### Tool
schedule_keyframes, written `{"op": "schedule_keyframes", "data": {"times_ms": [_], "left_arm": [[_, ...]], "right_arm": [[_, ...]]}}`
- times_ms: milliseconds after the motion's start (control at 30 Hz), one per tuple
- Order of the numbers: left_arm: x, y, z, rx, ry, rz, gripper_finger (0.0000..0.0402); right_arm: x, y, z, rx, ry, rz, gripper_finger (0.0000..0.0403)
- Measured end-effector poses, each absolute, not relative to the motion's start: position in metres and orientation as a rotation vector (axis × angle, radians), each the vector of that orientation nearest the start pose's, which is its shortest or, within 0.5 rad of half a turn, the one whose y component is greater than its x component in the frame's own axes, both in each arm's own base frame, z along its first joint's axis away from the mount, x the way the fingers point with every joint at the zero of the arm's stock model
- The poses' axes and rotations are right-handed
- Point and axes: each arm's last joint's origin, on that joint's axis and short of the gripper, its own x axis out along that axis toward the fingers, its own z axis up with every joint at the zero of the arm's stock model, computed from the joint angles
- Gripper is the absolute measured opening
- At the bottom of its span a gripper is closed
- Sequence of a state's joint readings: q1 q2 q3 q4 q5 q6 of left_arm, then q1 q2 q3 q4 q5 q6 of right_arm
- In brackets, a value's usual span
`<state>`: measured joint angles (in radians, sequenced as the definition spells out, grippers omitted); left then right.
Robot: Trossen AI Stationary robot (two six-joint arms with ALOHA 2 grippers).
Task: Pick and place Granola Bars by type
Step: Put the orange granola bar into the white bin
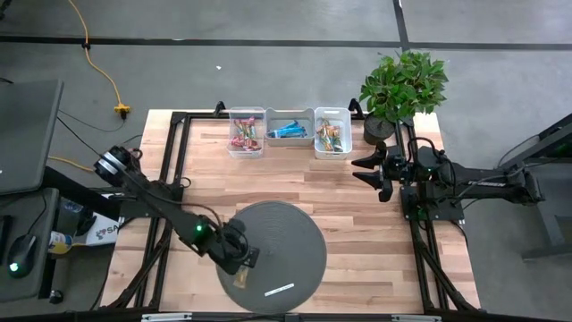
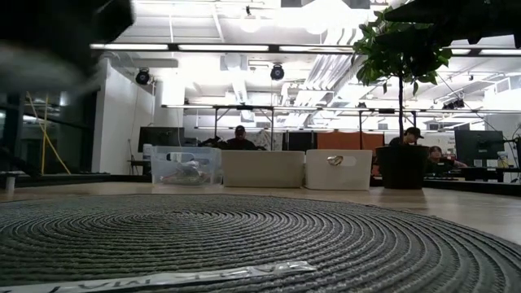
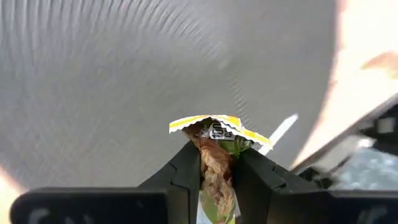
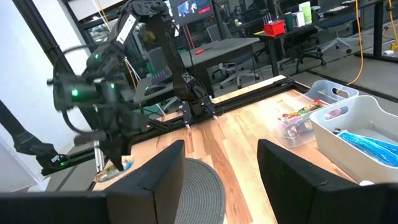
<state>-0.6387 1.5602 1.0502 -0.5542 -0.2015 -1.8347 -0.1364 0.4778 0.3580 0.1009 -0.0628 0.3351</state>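
My left gripper (image 1: 238,260) hangs over the left part of the round grey mat (image 1: 286,237) and is shut on a granola bar (image 3: 215,134) in a brown, green and yellow wrapper. Three bins stand in a row at the table's far edge. The left one (image 1: 246,134) holds red-pink bars, the middle one (image 1: 289,130) blue bars, the right one (image 1: 331,137) brown-orange-green bars. My right gripper (image 1: 365,169) waits open at the table's right side, level, with nothing between its fingers (image 4: 166,177). My left gripper pinches the granola bar between its two fingers, which lie along the bar's length. The bar's crimped yellow end (image 3: 211,123) sticks out past the fingertips (image 3: 186,163). The fingers slant down toward the mat. The bar is lifted clear of the mat.
A thin white label strip (image 1: 279,289) lies on the mat near the table's near edge. A potted plant (image 1: 402,85) stands at the far right corner, beside the right bin. Black frame rails (image 1: 174,170) run along the table's left and right sides.
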Motion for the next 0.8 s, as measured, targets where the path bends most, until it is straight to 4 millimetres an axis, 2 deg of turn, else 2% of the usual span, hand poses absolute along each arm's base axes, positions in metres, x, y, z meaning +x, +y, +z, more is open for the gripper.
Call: {"op": "schedule_keyframes", "data": {"times_ms": [200,367,600,800], "left_arm": [[0.259,-0.155,0.25,-1.115,0.712,0.45,0.0073],[0.279,-0.127,0.275,-0.987,0.574,0.278,0.0073],[0.311,-0.072,0.303,-0.9,0.366,0.037,0.0073],[0.323,-0.02,0.323,-0.864,0.187,-0.088,0.0073]], "right_arm": [[0.132,-0.016,0.253,0.336,0.006,-0.076,0.0186],[0.132,-0.016,0.253,0.337,0.008,-0.076,0.0186],[0.132,-0.016,0.253,0.337,0.012,-0.077,0.0186],[0.132,-0.016,0.253,0.338,0.014,-0.078,0.0186]]}}
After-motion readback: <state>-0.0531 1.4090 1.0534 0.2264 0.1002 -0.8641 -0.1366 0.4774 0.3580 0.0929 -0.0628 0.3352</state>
